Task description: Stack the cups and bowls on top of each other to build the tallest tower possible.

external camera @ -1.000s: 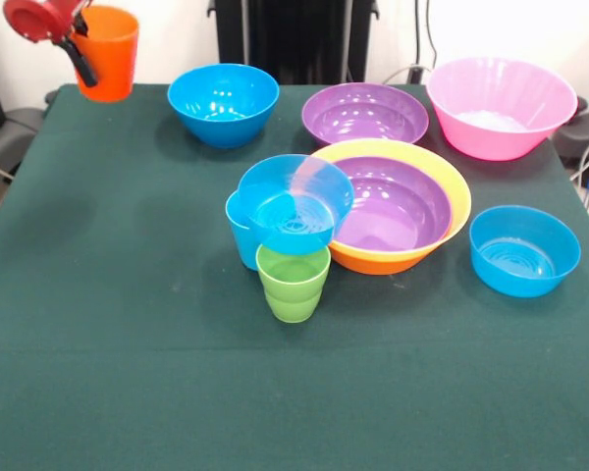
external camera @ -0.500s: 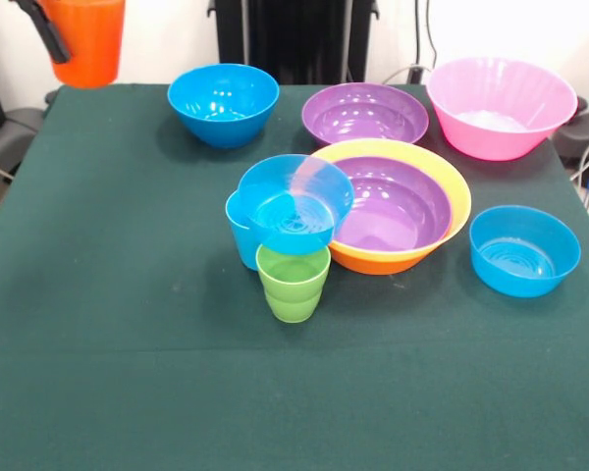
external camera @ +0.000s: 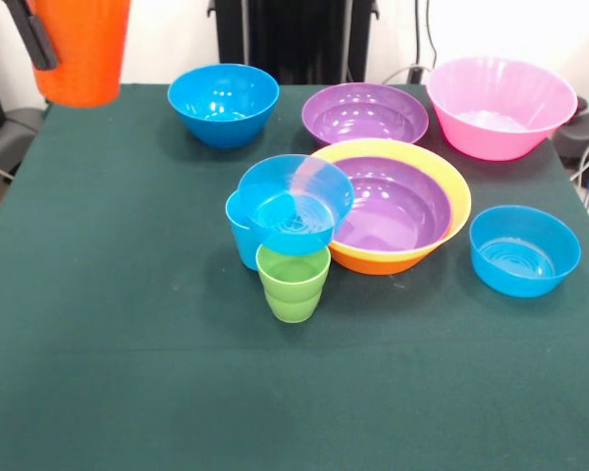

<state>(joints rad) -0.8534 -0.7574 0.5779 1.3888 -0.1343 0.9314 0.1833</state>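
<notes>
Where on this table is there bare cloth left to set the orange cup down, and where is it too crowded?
Bare cloth spans the whole near strip in front of the green cup, and the left side between the table edge and the light blue cup. It is crowded mid-table, where that cup, a blue bowl and the orange-yellow bowl cluster. The orange cup hangs above the far-left corner.

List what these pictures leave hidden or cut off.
- Gripper: front view, cut off by the top edge; only a black finger beside the orange cup shows.
- Orange cup's rim: cut off by the same edge.
- Light blue cup: mostly hidden by the blue bowl on it.
- Green cup's contact with them: unclear.
</notes>
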